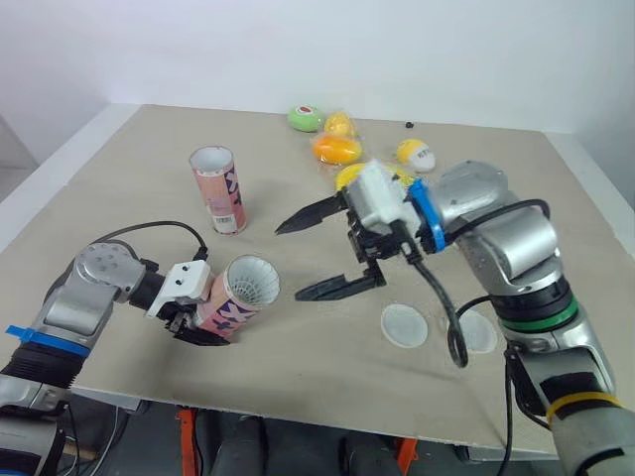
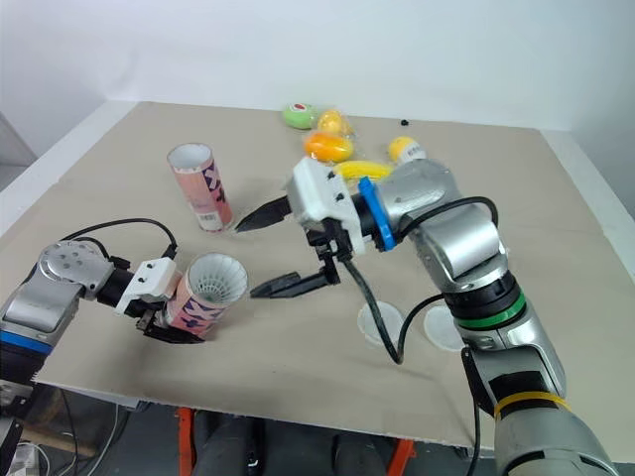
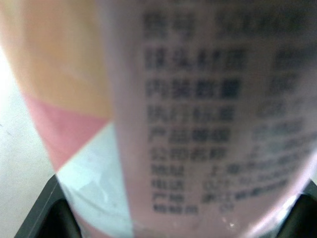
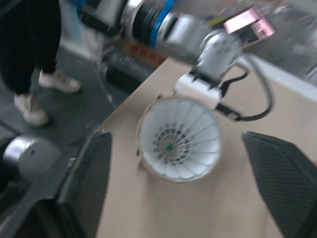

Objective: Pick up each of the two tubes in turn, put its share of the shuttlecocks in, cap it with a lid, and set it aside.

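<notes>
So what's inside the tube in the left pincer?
A white shuttlecock sits in the tube, its skirt filling the mouth. Any others beneath it are covered.

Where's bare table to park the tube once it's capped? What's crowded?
Free: the far-left corner behind the upright tube; the near edge between the held tube and the two lids; the far-right table beyond the coloured items. Crowded: the middle, under the open right tool.
</notes>
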Motion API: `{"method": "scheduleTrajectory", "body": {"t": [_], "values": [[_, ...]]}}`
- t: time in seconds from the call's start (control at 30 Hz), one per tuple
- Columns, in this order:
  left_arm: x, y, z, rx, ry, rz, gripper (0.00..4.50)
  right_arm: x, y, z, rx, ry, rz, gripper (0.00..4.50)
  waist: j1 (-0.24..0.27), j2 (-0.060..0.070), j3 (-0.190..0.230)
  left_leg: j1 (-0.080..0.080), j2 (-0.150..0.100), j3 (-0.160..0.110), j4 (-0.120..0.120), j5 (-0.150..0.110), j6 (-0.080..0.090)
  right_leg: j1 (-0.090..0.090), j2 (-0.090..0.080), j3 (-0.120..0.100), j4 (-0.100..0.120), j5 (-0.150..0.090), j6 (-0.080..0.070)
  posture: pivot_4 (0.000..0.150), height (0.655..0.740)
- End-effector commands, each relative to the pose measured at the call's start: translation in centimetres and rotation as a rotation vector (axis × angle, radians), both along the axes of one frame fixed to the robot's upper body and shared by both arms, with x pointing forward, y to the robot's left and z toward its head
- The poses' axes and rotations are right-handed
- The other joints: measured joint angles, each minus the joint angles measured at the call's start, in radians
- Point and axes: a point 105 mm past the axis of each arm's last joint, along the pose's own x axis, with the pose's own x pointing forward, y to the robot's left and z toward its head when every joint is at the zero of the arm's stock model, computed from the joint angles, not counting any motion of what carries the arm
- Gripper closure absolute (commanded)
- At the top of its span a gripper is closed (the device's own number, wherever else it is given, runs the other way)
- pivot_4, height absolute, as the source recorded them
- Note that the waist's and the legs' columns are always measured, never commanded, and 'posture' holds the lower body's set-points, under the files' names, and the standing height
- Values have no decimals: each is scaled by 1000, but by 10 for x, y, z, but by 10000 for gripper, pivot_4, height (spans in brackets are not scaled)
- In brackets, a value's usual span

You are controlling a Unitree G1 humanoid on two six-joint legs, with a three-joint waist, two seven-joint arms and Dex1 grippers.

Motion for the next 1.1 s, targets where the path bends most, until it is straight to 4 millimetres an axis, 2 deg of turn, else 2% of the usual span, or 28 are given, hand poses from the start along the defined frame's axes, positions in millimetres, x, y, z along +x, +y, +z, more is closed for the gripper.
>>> {"method": "scheduleTrajectory", "body": {"t": [0.03,0.1,0.17,0.3,0.33,0.37,0.4,0.7,0.87,1.1], "values": [[2,-3,-5,15,-1,-2,11052,7,-4,1,21,19,-49,257,0,0,0,0,0,0,0,0,0,0,0,0,0,0,0,1500,6946],[5,-5,0,8,-15,-11,11052,11,-5,-6,-2,25,-72,5218,0,0,0,0,0,0,0,0,0,0,0,-1,0,0,0,1500,6946],[9,-9,6,-11,-28,-12,11052,10,-8,-12,-26,18,-60,12438,1,0,0,-1,0,0,0,0,0,0,0,-1,0,0,0,1500,6946],[19,-17,21,-39,-54,-27,11052,6,-10,-17,-63,20,-27,33625,0,-3,2,-5,0,0,1,0,0,-3,1,-1,0,0,0,1500,6946],[21,-18,23,-40,-56,-29,11052,7,-10,-18,-70,14,-26,36970,-1,-4,2,-5,1,0,1,0,0,-3,2,-1,0,0,0,1500,6946],[22,-18,23,-38,-57,-32,11052,10,-9,-17,-74,3,-36,42676,-3,-4,2,-6,2,0,1,0,0,-3,2,-1,0,0,1,1500,6946],[25,-20,23,-39,-53,-35,11052,14,-7,-15,-74,-15,-45,43989,-4,-4,3,-7,2,0,0,0,0,-2,3,-1,0,2,4,1500,6946],[24,-25,5,-14,21,-55,11052,30,12,-7,-120,-84,-26,43989,-6,-4,3,-7,13,-2,-4,0,0,-5,16,0,2,0,-2,1500,6946],[24,-28,3,-11,31,-62,11052,30,20,-26,-258,-130,45,43989,-6,-4,3,-7,14,-2,-4,0,-1,-5,17,0,2,0,-3,1500,6946],[27,-29,3,-16,33,-55,11052,35,48,-43,-344,-154,114,43989,-6,-3,2,-5,15,-2,-4,1,-5,-4,17,-1,4,1,-4,1500,6946]]}}
